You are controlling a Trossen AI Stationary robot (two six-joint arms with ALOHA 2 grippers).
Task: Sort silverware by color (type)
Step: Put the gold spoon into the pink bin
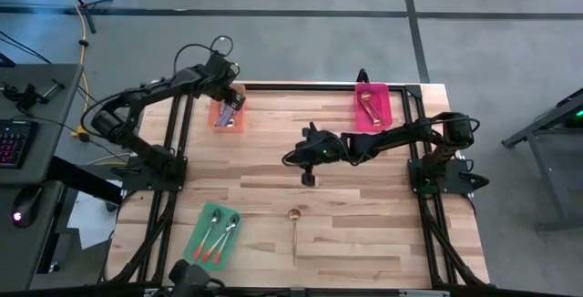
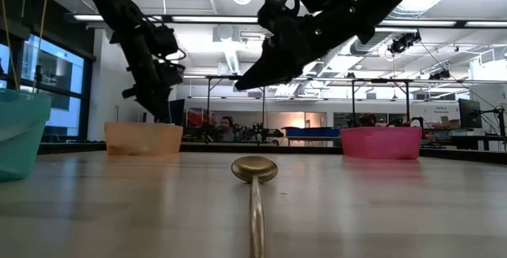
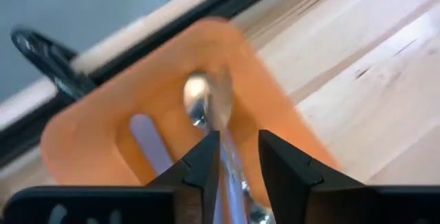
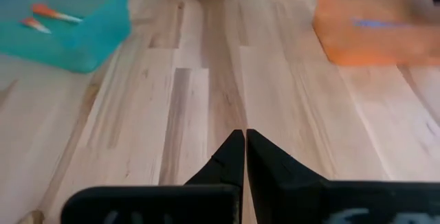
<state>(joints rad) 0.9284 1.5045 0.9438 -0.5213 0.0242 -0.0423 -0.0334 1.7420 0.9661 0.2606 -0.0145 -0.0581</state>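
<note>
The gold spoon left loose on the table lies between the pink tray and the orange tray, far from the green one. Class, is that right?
Not quite. The high view shows the gold spoon near the table's front edge, beside the green tray. The pink tray and orange tray sit at the far edge.

Overhead camera looks straight down on the whole surface (image 1: 364, 188); a low camera sits at surface level, close behind the gold spoon (image 2: 254, 170), facing the room. The left wrist camera peers closely into the orange tray (image 3: 103, 135), which the right wrist camera sees farther off.
</note>
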